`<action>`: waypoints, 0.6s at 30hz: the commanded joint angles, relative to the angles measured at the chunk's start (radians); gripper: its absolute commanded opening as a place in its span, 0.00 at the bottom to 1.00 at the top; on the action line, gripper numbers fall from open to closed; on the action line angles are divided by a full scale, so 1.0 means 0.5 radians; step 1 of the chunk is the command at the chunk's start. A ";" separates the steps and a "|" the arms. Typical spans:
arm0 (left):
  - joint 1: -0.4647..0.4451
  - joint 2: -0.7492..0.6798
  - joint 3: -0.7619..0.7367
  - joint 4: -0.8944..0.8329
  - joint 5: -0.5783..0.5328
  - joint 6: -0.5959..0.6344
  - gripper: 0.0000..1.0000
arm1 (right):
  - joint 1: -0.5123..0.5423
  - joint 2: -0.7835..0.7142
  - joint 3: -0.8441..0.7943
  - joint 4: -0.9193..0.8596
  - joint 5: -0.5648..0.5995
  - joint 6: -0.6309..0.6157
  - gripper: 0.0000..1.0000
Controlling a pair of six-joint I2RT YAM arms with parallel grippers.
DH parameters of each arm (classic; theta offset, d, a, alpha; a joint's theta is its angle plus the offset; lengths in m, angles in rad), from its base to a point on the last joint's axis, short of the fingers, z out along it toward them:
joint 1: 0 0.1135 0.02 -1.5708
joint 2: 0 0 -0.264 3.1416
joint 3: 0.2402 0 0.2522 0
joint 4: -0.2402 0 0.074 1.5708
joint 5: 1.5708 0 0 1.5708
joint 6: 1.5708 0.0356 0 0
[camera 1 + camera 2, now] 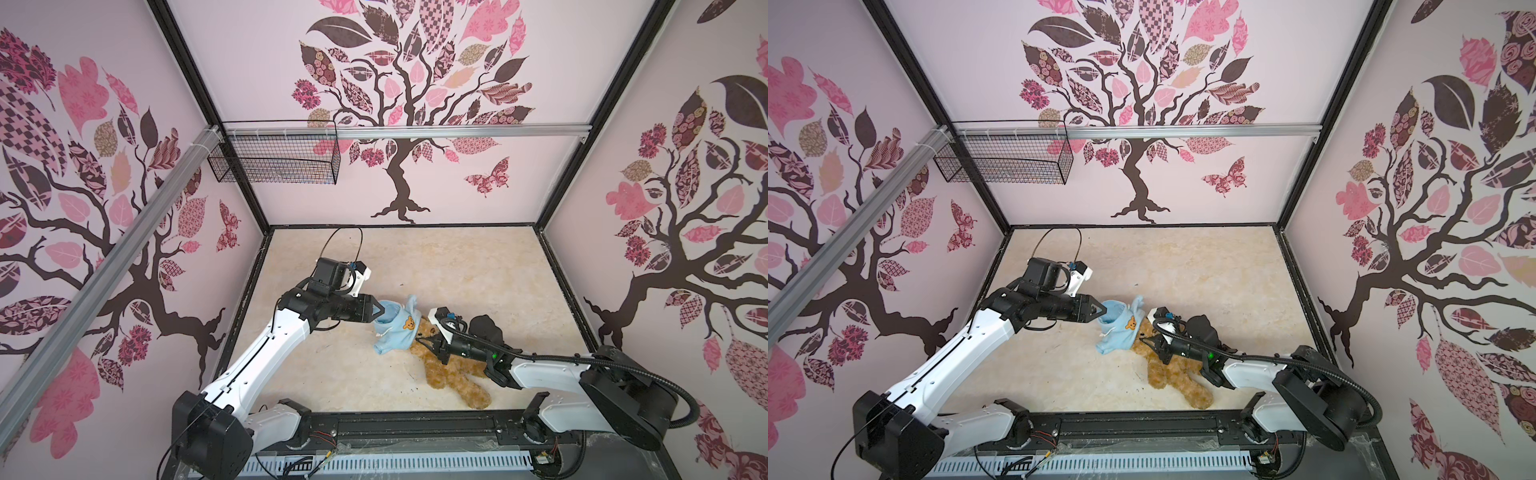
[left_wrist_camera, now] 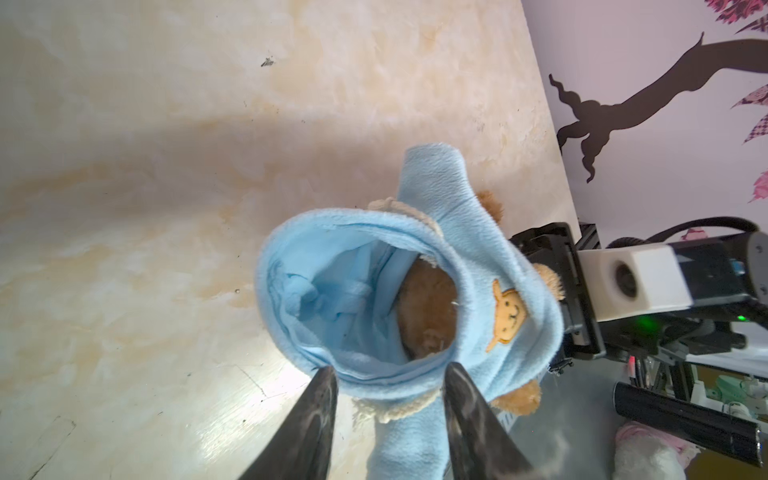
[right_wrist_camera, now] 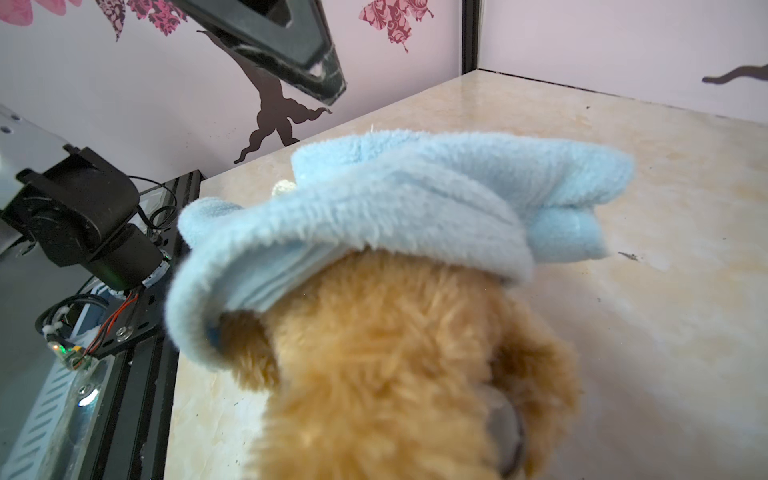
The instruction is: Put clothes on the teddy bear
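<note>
The teddy bear (image 1: 453,374) (image 1: 1177,374) lies on the marbled table, right of centre in both top views, legs toward the front edge. A light blue shirt (image 1: 392,328) (image 1: 1117,332) with an orange bear-face patch covers its head. Brown fur (image 2: 428,299) shows through the shirt's wide neck opening (image 2: 478,249). My left gripper (image 1: 380,311) (image 2: 390,374) is at that opening, jaws apart, with the neck edge and a sleeve loosely between them. My right gripper (image 1: 419,341) (image 1: 1144,340) pinches the bear's fur just below the shirt. Fur (image 3: 395,374) hides its fingers in the right wrist view, under the shirt (image 3: 395,208).
A black motor housing sits on the right wrist. A black wire basket (image 1: 274,153) hangs on the back wall's rail at the left. Patterned walls close in three sides, and a black rail (image 1: 415,428) runs along the front edge.
</note>
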 commanded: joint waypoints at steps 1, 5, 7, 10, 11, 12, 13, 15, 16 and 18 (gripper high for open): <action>0.014 -0.019 0.012 -0.127 0.067 0.167 0.42 | -0.001 -0.112 0.006 0.016 -0.114 -0.190 0.04; 0.013 0.020 -0.025 -0.064 0.216 0.173 0.40 | 0.002 -0.138 -0.014 0.028 -0.181 -0.265 0.03; 0.013 0.066 -0.052 -0.043 0.263 0.174 0.38 | 0.002 -0.153 -0.039 0.053 -0.190 -0.307 0.01; 0.012 0.121 -0.092 -0.021 0.336 0.179 0.37 | 0.005 -0.178 -0.055 0.068 -0.192 -0.315 0.00; 0.008 0.133 -0.111 0.004 0.354 0.176 0.38 | 0.007 -0.181 -0.052 0.072 -0.196 -0.318 0.00; -0.001 0.146 -0.125 0.016 0.361 0.176 0.38 | 0.012 -0.182 -0.053 0.075 -0.198 -0.318 0.00; -0.009 0.162 -0.130 0.027 0.373 0.179 0.38 | 0.017 -0.181 -0.050 0.073 -0.196 -0.325 0.00; -0.041 0.193 -0.132 0.035 0.376 0.185 0.39 | 0.017 -0.176 -0.045 0.080 -0.204 -0.330 0.00; -0.063 0.210 -0.136 0.046 0.372 0.185 0.39 | 0.020 -0.175 -0.042 0.088 -0.210 -0.327 0.00; -0.101 0.249 -0.139 0.059 0.379 0.182 0.40 | 0.022 -0.173 -0.040 0.106 -0.211 -0.315 0.00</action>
